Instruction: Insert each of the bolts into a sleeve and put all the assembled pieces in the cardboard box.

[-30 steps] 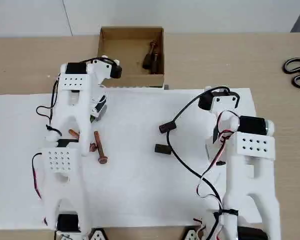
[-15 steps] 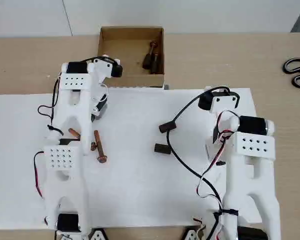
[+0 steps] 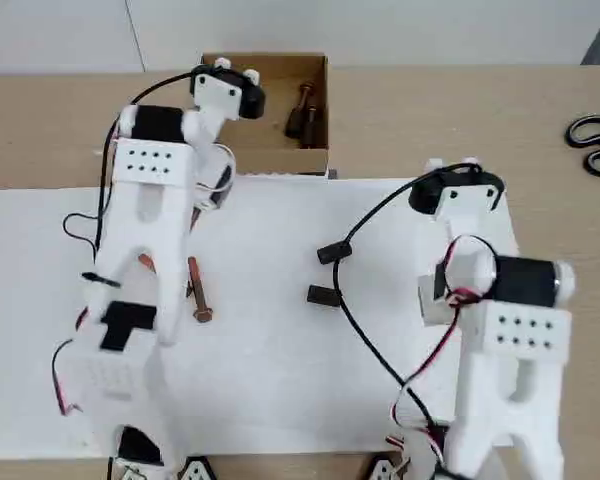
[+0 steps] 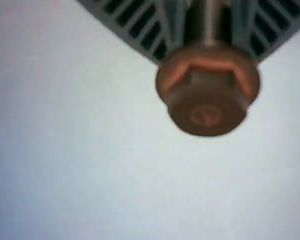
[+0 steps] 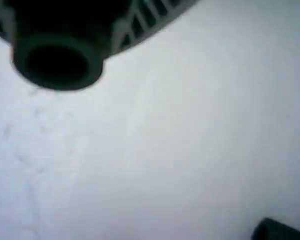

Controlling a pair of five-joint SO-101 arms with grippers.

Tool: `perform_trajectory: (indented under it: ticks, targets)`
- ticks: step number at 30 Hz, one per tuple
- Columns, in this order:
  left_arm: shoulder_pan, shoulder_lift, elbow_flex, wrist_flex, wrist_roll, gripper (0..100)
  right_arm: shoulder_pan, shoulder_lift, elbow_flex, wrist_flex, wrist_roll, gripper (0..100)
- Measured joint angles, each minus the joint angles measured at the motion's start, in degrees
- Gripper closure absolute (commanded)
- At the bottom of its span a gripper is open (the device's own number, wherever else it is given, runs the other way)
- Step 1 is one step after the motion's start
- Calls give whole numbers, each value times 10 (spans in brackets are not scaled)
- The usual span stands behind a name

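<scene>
My left gripper (image 4: pixel 208 31) is shut on a copper bolt (image 4: pixel 207 95), whose hex head faces the wrist camera over the white sheet. In the high view the left gripper (image 3: pixel 214 176) hangs just in front of the cardboard box (image 3: pixel 242 152). My right gripper (image 5: pixel 65 22) is shut on a black sleeve (image 5: pixel 56 64), open end toward the camera. Two assembled pieces lie in the box. One loose bolt (image 3: pixel 198 290) lies beside the left arm, and another bolt (image 3: pixel 145 262) is partly hidden under it. Two black sleeves (image 3: pixel 333 252) (image 3: pixel 325 296) lie mid-sheet.
The white sheet (image 3: pixel 270 380) covers most of the wooden table. Scissors (image 3: pixel 595 132) lie at the far right edge. A black cable (image 3: pixel 365 330) from the right arm loops over the sheet near the loose sleeves. A dark object (image 5: pixel 277 231) shows at the right wrist view's corner.
The left arm has risen and swung toward the cardboard box. The right arm has also lifted off the sheet. The loose bolts and sleeves stay put.
</scene>
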Motion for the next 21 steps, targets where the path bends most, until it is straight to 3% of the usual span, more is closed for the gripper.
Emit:
perform_trajectory:
  ticks: [14, 21]
  targets:
    - [11, -424, 250, 1, 105, 994, -76, -253, 35, 4, -4, 995]
    - [11, -680, 523, -128, 178, 994, -76, -390, 167, -64, -4, 995]
